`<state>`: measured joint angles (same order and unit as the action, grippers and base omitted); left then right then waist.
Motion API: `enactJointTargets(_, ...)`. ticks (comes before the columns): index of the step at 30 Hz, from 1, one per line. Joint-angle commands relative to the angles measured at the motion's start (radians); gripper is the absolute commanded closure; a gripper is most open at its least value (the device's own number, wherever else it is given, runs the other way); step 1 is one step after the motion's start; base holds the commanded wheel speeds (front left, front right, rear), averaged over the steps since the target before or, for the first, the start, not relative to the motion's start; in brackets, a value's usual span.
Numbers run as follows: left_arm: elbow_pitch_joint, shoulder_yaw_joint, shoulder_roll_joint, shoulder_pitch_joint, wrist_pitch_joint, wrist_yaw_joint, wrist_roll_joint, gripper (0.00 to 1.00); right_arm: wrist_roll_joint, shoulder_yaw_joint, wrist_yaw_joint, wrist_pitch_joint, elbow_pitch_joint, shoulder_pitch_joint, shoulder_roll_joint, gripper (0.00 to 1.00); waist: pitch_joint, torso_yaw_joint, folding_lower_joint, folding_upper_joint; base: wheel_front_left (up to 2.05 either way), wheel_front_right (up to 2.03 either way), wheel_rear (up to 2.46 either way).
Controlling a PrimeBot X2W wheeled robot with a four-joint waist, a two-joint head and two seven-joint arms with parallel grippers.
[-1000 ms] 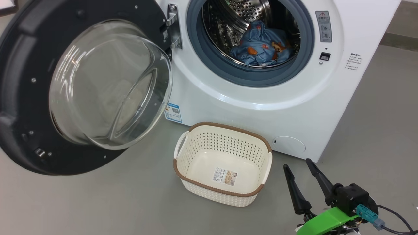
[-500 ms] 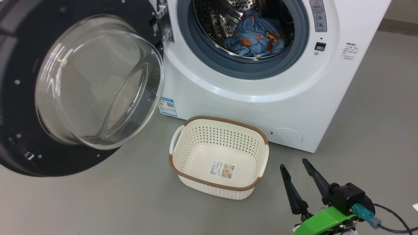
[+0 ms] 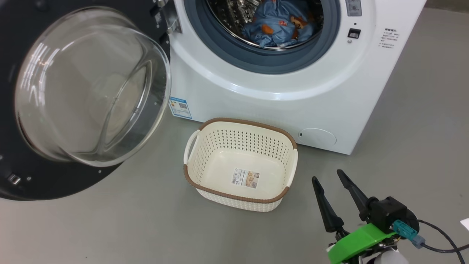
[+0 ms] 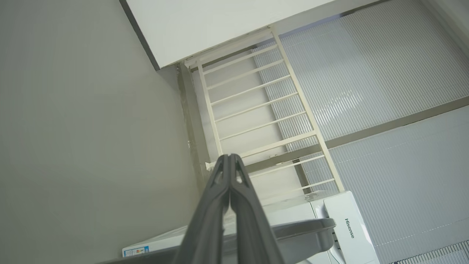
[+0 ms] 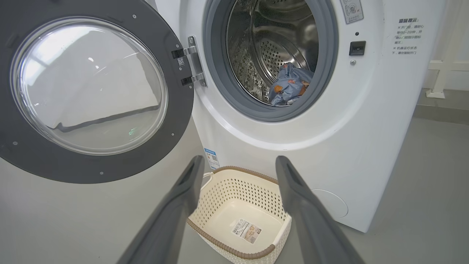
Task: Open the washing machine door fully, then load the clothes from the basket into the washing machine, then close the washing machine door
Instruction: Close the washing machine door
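1. The clothes (image 3: 273, 24) lie inside the drum of the washing machine (image 3: 278, 99), top centre of the head view; loading is judged complete.
2. The basket (image 3: 249, 122), centre frame on the floor, holds only its label.
3. The washing machine door (image 3: 91, 88), upper left, stands wide open; closing it is the one step outstanding.
4. Right hand (image 3: 326, 175), lower right: fingers apart, empty. Left hand (image 4: 229, 157): fingers pressed together, empty.
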<state>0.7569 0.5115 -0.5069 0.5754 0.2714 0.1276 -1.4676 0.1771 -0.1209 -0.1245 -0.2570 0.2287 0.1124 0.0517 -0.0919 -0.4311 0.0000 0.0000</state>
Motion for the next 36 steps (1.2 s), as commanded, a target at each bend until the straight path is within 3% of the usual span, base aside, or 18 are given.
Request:
enactJointTargets(1, -0.001, 0.022, -0.083, 0.042, 0.026, 0.003, -0.019, 1.0, -0.015, -0.035, -0.006, -0.005, -0.02, 0.048, -0.001, 0.0, -0.016, 0.017, 0.0, 0.0, 0.0, 0.0, 0.0)
enactJointTargets(18, 0.164, 0.029, -0.085, 0.105, 0.14, 0.003, -0.098, 1.0, -0.038, -0.031, -0.006, -0.005, -0.028, 0.062, -0.001, 0.0, -0.07, 0.067, 0.0, 0.0, 0.0, 0.0, 0.0)
enactJointTargets(36, 0.194, 0.018, -0.075, 0.103, 0.319, 0.003, -0.139, 1.0, -0.027, -0.024, -0.006, -0.005, -0.024, 0.063, -0.001, 0.0, -0.076, 0.075, 0.0, 0.0, 0.0, 0.0, 0.0)
